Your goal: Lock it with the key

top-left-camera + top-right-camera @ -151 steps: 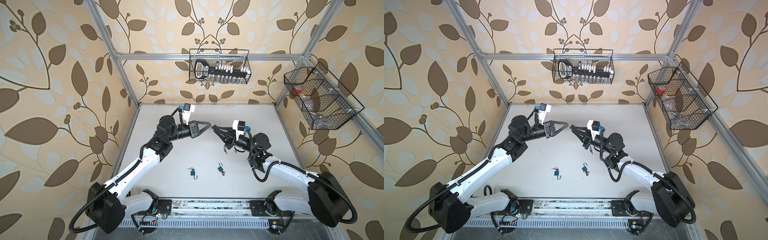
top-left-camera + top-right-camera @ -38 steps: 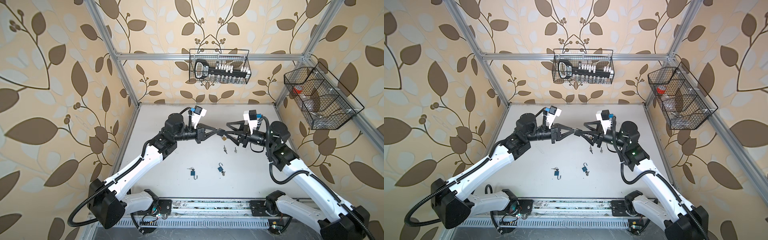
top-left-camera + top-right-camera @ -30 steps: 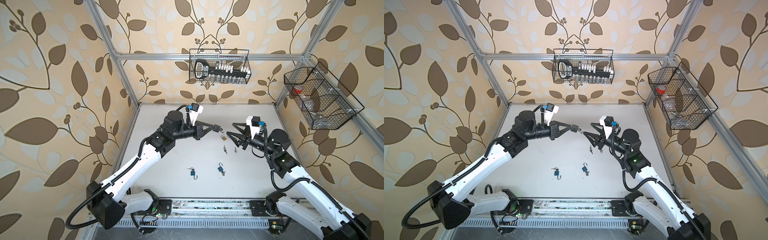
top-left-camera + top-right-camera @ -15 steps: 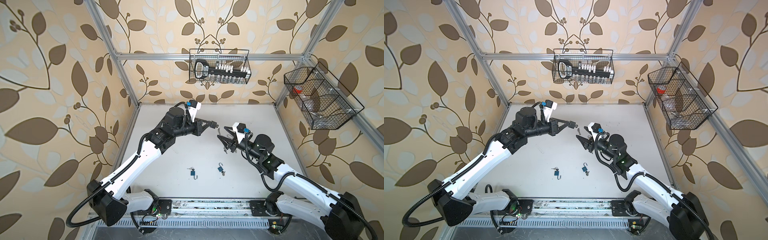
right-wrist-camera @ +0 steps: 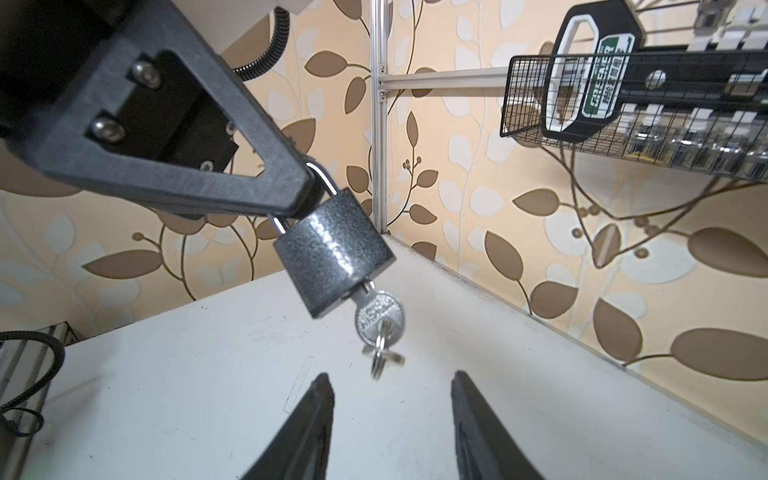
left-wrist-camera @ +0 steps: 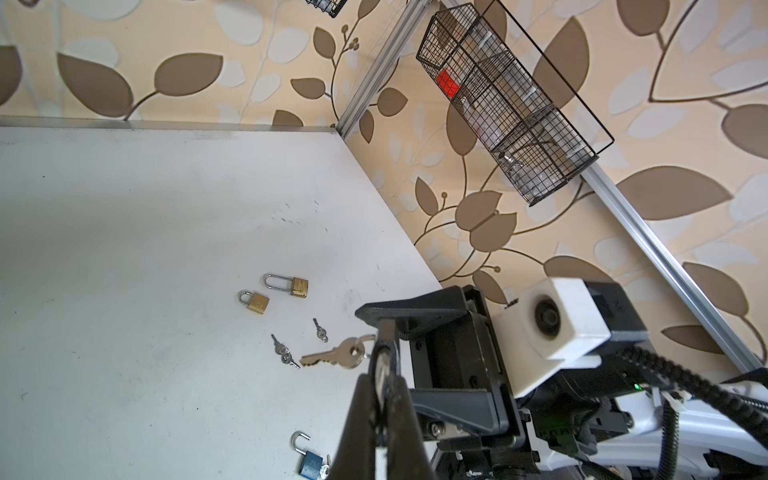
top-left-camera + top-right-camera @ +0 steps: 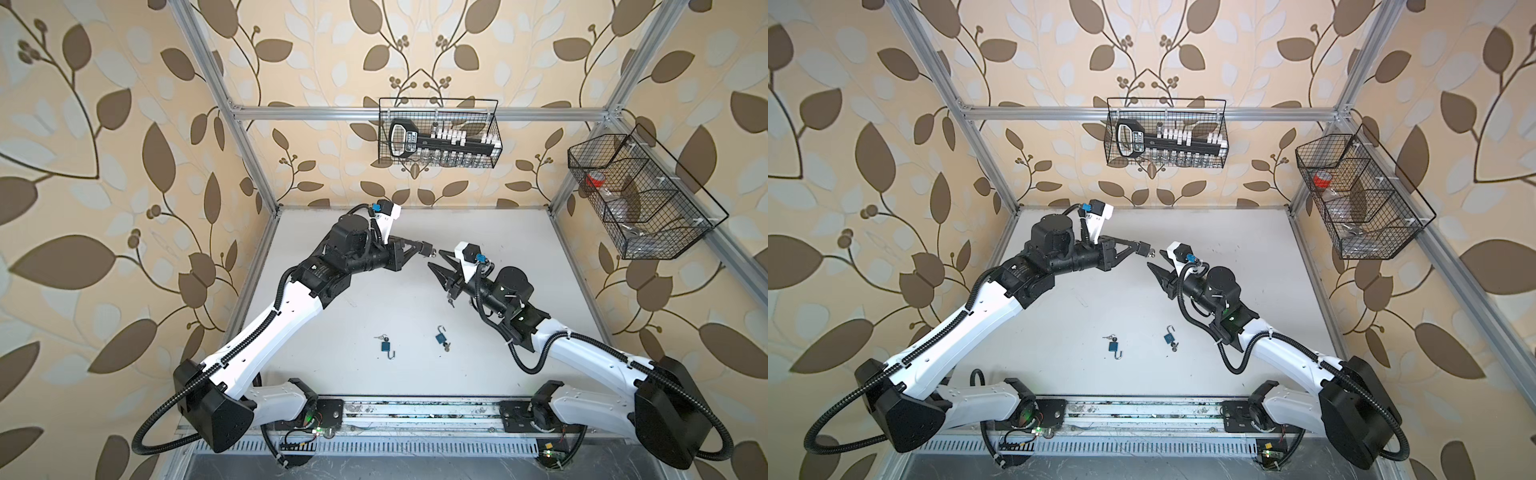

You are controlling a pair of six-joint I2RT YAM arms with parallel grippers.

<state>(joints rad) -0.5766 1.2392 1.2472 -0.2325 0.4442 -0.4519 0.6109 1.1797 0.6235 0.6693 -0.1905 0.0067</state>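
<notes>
Grey and speckled, the padlock point(image 5: 332, 257) hangs in the air above the table point(image 7: 519, 232), well over its middle. The left claw point(image 7: 417, 246) is clamped tight on the shackle. A silver key point(image 5: 379, 316) sits in the bottom of the lock body, and a small key ring point(image 5: 377, 365) dangles from its head.

We see the right claw point(image 7: 435, 258) just beside the key, pointing at it but not touching. Its jaws stand apart with nothing between them, a moderate gap rather than a wide one.

Lower down on the table lie two blue padlocks point(image 7: 385, 345) point(image 7: 439, 339), both with their shackles sprung open. In the left wrist view we also make out two brass padlocks point(image 6: 258, 302) point(image 6: 298, 286) side by side with shackles shut. Near them lie some small keys point(image 6: 284, 355), all flat on the table.
</notes>
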